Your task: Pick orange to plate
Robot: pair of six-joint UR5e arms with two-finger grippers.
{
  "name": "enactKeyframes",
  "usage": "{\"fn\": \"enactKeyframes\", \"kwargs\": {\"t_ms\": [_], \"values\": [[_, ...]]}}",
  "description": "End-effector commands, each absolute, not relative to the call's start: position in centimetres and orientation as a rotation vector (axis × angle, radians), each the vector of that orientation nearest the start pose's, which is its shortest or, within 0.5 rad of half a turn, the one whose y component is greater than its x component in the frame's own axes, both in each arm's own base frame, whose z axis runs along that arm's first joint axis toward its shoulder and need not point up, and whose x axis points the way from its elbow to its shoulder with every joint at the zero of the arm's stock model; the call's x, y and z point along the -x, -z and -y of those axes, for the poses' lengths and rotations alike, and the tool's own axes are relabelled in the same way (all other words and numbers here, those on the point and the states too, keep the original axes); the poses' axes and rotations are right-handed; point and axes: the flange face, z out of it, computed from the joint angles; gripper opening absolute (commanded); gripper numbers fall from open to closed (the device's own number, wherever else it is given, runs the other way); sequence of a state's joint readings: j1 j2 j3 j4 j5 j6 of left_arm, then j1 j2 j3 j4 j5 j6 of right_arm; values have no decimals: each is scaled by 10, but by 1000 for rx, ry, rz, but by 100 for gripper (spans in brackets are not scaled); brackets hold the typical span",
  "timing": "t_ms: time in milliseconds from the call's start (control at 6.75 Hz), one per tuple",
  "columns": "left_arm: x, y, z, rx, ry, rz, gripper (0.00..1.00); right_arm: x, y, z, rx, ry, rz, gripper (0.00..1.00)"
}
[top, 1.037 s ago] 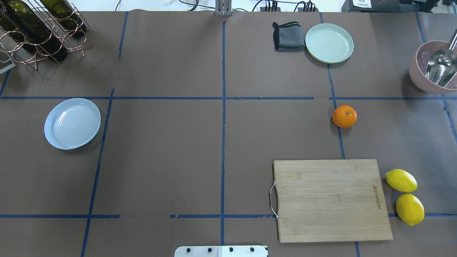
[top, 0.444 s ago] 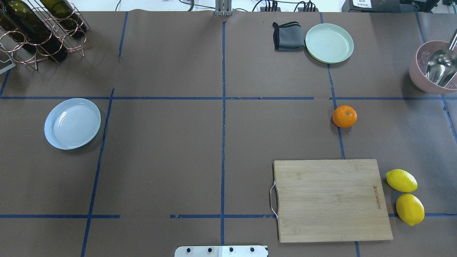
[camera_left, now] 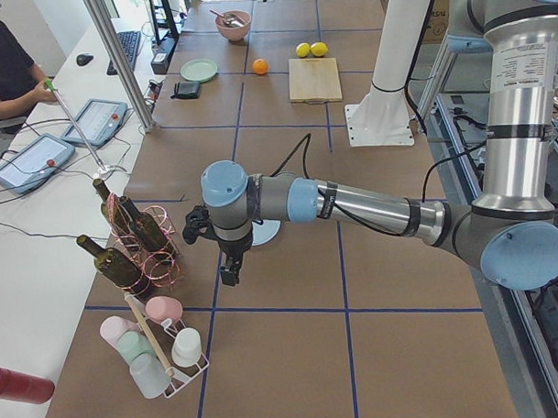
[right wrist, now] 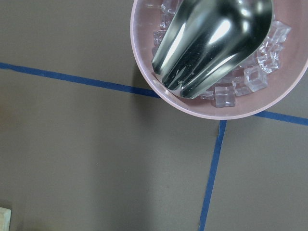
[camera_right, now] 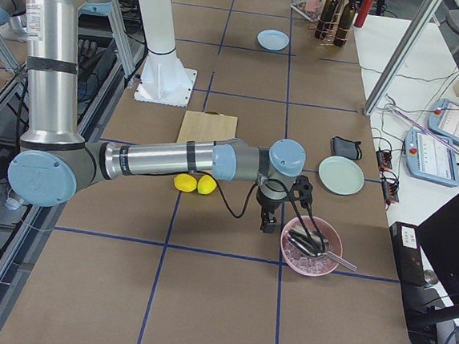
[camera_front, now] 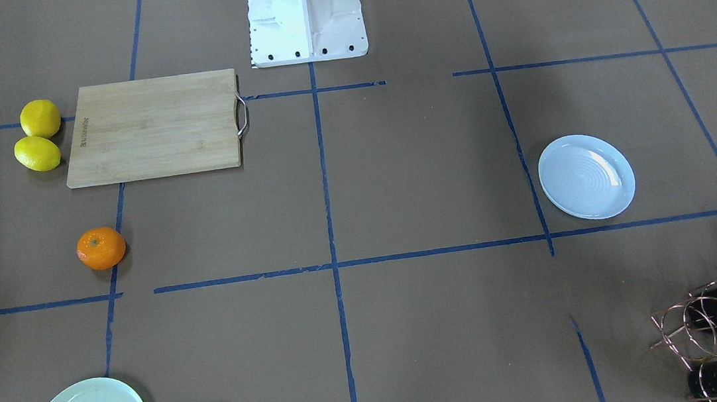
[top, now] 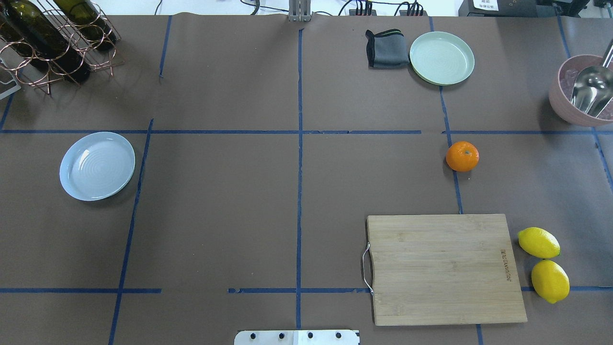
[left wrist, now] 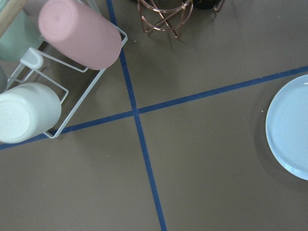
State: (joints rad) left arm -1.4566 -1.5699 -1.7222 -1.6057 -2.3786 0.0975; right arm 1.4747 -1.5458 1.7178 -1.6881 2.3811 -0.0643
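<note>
The orange (top: 462,156) rests on the brown table right of centre, also visible as the orange (camera_front: 101,248) in the front view. Far to the left lies the pale bluish-white plate (top: 97,166), with nothing on it; its rim (left wrist: 291,130) shows at the right of the left wrist view. Only the side views show the grippers. The left gripper (camera_left: 228,273) hangs beside the plate, near the bottle rack. The right gripper (camera_right: 268,222) hangs next to the pink bowl, away from the orange. I cannot tell whether either is open or shut.
A mint-green plate (top: 441,58) and grey cloth (top: 386,49) lie at the back right. A wooden cutting board (top: 445,268) and two lemons (top: 539,242) sit at the front right. A pink bowl (top: 555,96) holds ice and a scoop. A bottle rack (top: 52,38) and cup rack (left wrist: 62,57) stand left.
</note>
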Motion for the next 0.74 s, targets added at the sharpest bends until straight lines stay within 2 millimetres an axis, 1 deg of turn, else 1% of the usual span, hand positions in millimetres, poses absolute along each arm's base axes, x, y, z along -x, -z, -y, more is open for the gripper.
{"fn": "enactKeyframes", "kwargs": {"t_ms": [0,148,296,444,593], "values": [[-85,-618,510,-139,-106,-892,100,-8,-585,504,-30,178,815,100],[-145,-626,497,-99,-59,-930,100,-8,-582,504,-36,180,815,100],[-151,-622,498,-94,-17,-935,98,-6,-581,505,-37,183,817,100],[-166,-612,502,-81,-11,-945,98,-6,-581,504,-37,184,817,100],[-178,-610,503,-71,-16,-945,98,-6,-580,504,-36,184,823,100]]}}
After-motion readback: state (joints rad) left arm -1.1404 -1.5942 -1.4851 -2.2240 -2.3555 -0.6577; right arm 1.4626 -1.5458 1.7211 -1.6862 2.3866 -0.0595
